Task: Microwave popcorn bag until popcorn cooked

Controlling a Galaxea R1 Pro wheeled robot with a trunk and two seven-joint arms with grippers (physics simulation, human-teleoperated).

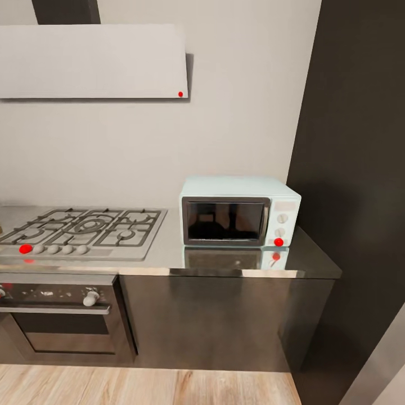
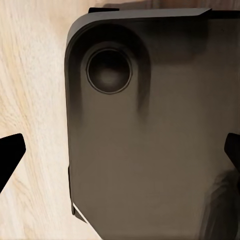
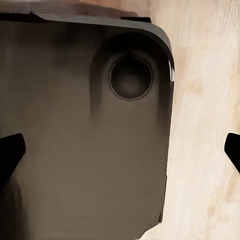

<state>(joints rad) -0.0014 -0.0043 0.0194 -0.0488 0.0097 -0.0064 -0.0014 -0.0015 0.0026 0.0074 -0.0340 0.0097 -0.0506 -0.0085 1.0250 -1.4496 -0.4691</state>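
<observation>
Well, early days: the microwave (image 1: 240,212) sits door-shut on the countertop (image 1: 236,267) beside the hob (image 1: 79,230), popcorn bag nowhere spotted. Both the left gripper (image 2: 120,155) and right gripper (image 3: 120,152) hang wide apart, empty, over the robot's base (image 2: 150,150) — everything left to do

My left gripper (image 2: 120,152) points straight down with its two dark fingertips (image 2: 10,155) spread wide apart, nothing between them. My right gripper (image 3: 120,152) hangs likewise, fingertips (image 3: 11,152) parted wide, holding nothing.
</observation>
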